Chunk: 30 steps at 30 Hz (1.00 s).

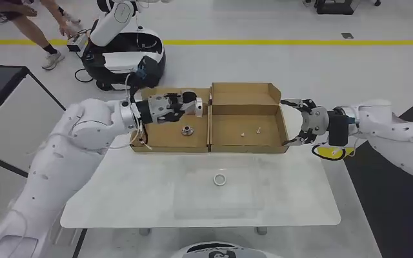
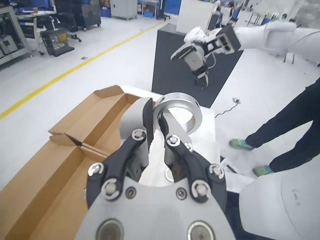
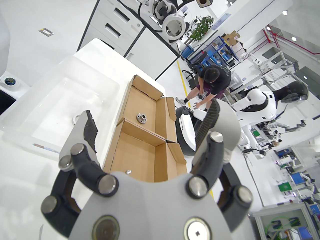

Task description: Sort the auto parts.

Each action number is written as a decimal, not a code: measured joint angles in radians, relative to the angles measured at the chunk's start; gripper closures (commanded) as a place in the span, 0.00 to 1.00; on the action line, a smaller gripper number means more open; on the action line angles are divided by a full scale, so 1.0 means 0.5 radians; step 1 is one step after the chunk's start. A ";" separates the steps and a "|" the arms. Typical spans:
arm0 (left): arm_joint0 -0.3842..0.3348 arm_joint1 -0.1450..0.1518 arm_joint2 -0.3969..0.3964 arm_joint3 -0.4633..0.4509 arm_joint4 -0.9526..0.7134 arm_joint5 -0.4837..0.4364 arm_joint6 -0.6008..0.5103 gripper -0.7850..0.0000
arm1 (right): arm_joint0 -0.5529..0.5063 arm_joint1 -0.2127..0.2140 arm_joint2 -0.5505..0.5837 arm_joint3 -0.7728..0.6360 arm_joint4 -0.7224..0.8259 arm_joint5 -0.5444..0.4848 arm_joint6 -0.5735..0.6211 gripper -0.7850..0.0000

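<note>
Shaft collar (image 2: 191, 122) looks like solid metal: dense, rigid, slick. No crush worries, but it could swivel or slip. Left gripper (image 2: 155, 119) has its fingers (image 2: 148, 118) clenched on the collar's wall, one inside the bore, one outside, over the back of the left cardboard box (image 1: 161, 132); sensible hold, I'd say. Right gripper (image 1: 288, 121) sits spread wide, holding nothing, beside the right cardboard box (image 1: 271, 138). Top view gives the layout: flanged hub (image 1: 187, 131) in the left box, two small screws (image 1: 242, 135) in the right, white ring (image 1: 220, 178) in the clear tray (image 1: 193, 200) on the counter (image 1: 290, 193). Left wrist view gives the pinch up close.
</note>
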<state>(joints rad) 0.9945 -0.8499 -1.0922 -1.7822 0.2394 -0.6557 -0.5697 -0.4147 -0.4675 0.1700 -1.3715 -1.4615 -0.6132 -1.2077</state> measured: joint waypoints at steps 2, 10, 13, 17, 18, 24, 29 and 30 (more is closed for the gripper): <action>0.046 0.001 -0.040 0.000 -0.050 -0.053 0.081 1.00 | 0.000 0.000 0.000 0.000 0.000 0.000 0.000 0.00; 0.198 0.000 -0.136 -0.010 -0.241 -0.224 0.310 1.00 | 0.000 0.000 0.000 0.000 0.000 0.000 0.000 0.00; 0.259 -0.006 -0.170 -0.043 -0.313 -0.328 0.425 1.00 | 0.000 0.000 0.000 0.000 0.000 0.000 0.000 0.00; 0.323 -0.015 -0.215 -0.087 -0.353 -0.496 0.549 1.00 | 0.000 0.000 0.000 0.000 0.000 0.000 0.000 0.00; 0.333 -0.016 -0.225 -0.097 -0.345 -0.529 0.565 1.00 | 0.000 0.000 0.000 0.000 0.000 0.000 0.000 0.00; 0.372 -0.028 -0.266 -0.179 -0.353 -0.711 0.640 1.00 | 0.000 0.000 0.000 0.000 0.000 0.000 0.000 0.00; 0.394 -0.038 -0.324 -0.225 -0.421 -0.713 0.733 1.00 | 0.000 0.000 0.000 0.000 0.000 0.000 0.000 0.00; 0.400 -0.040 -0.336 -0.232 -0.432 -0.713 0.750 1.00 | 0.000 0.000 0.000 0.000 0.000 0.000 0.000 0.00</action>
<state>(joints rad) 1.1944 -0.8700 -1.2605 -1.8980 0.0234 -1.0123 -0.1949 -0.4147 -0.4675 0.1700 -1.3715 -1.4615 -0.6132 -1.2077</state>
